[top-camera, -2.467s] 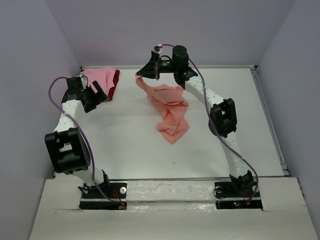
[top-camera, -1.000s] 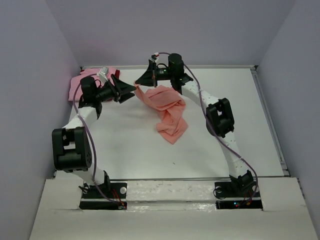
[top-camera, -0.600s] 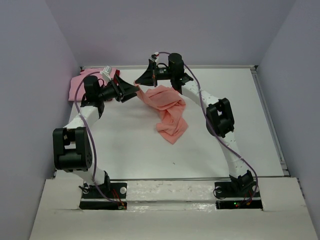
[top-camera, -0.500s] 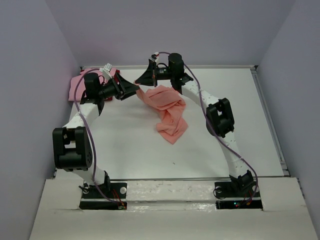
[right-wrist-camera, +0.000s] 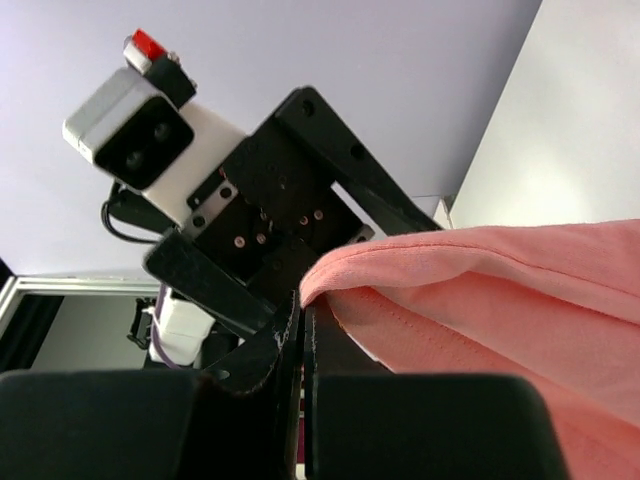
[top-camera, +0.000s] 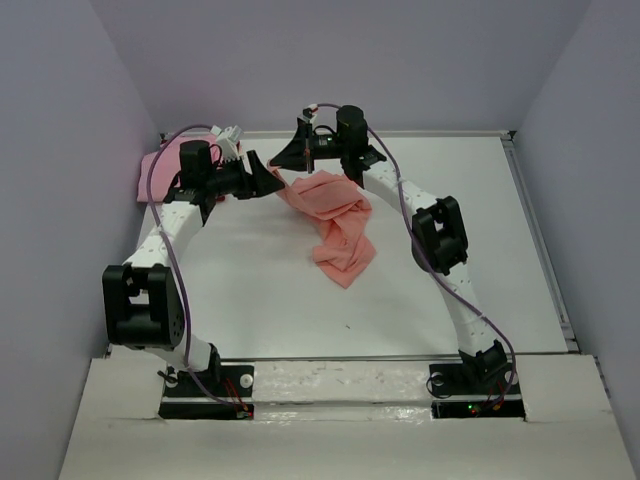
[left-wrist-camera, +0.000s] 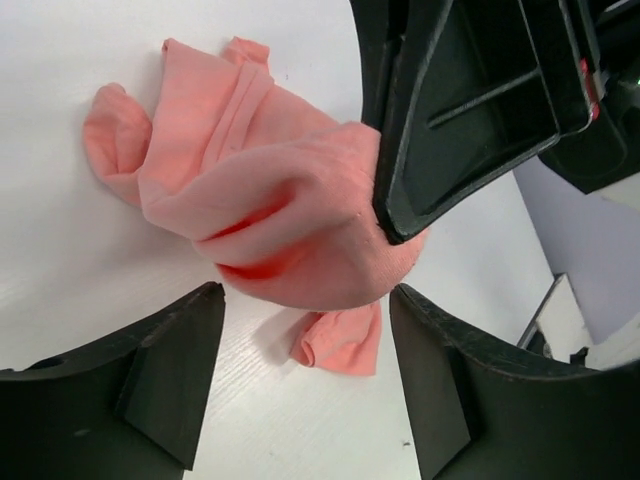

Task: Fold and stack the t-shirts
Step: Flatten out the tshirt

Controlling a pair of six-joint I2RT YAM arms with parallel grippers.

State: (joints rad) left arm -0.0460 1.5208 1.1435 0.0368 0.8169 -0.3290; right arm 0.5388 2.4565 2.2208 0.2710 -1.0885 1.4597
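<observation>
My left arm hides part of the pink shirt in the far corner; the right gripper covers the pinched edge of the salmon shirt.

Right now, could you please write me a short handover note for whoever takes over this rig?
Right gripper: shut on an edge of the salmon-orange t-shirt, held up at the far middle of the table; the rest lies crumpled.
Left gripper: open beside that edge, gripping nothing.
Pink t-shirt: far left corner, partly hidden.
Done: pink t-shirt folded, that I can see.
To do: fold, then stack.
</observation>
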